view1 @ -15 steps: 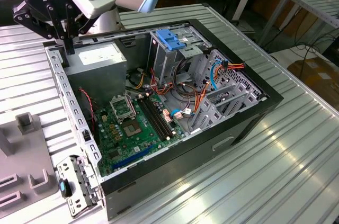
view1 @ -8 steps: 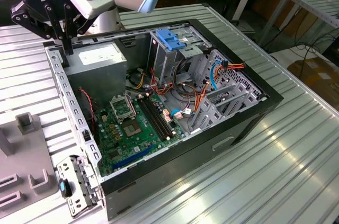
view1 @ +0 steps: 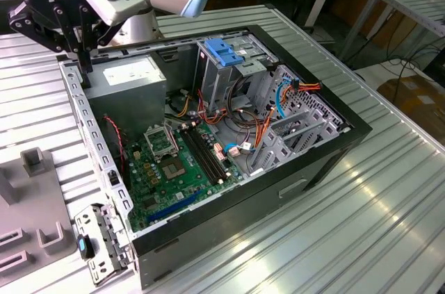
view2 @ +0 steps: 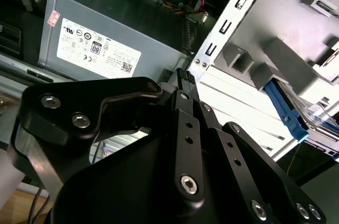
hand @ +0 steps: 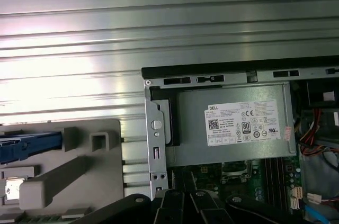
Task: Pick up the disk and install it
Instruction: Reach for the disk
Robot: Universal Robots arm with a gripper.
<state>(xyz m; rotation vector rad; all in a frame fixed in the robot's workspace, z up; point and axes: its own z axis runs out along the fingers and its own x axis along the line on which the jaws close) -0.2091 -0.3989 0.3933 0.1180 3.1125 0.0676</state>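
Observation:
The disk shows by its bright blue rail (hand: pixel 30 145) on a grey holder (hand: pixel 79 168) that sits on the table beside the open computer case (view1: pixel 313 169). In the second wrist view the same blue rail (view2: pixel 286 110) lies along the holder (view2: pixel 288 62). My gripper (view1: pixel 83 70) hangs above the case's rear corner at the exterior view's left, over the frame edge by the power supply (view1: pixel 132 76). Its black fingers (view2: pixel 183 77) are shut together and hold nothing. The disk lies well off to the side of the gripper, untouched.
Inside the case are a green motherboard (view1: pixel 174 169), orange and red cables (view1: pixel 261 127), and a metal drive cage with a light-blue latch (view1: pixel 224 51). The ribbed metal table (view1: pixel 361 224) runs all round. The case's steel frame rail (view2: pixel 228 23) passes close under the fingers.

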